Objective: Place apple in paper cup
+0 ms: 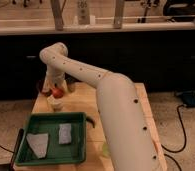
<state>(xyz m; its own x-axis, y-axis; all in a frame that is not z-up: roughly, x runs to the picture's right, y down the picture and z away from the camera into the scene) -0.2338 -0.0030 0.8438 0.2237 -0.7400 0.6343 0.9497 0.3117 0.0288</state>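
The red-orange apple (56, 92) is being let go by my gripper (56, 90) at the far left of the wooden table. It hangs just above the small white paper cup (55, 103), which stands behind the green tray. My white arm (106, 95) reaches from the lower right across the table to that spot. The gripper's fingers are opening around the apple.
A green tray (51, 139) with a grey sponge (65, 133) and a pale cloth (37, 143) fills the front left. A dark bowl-like thing (42, 88) sits behind the gripper. A pale yellow-green round thing (106, 148) lies by the arm. The wooden table (141, 107) ends at the right.
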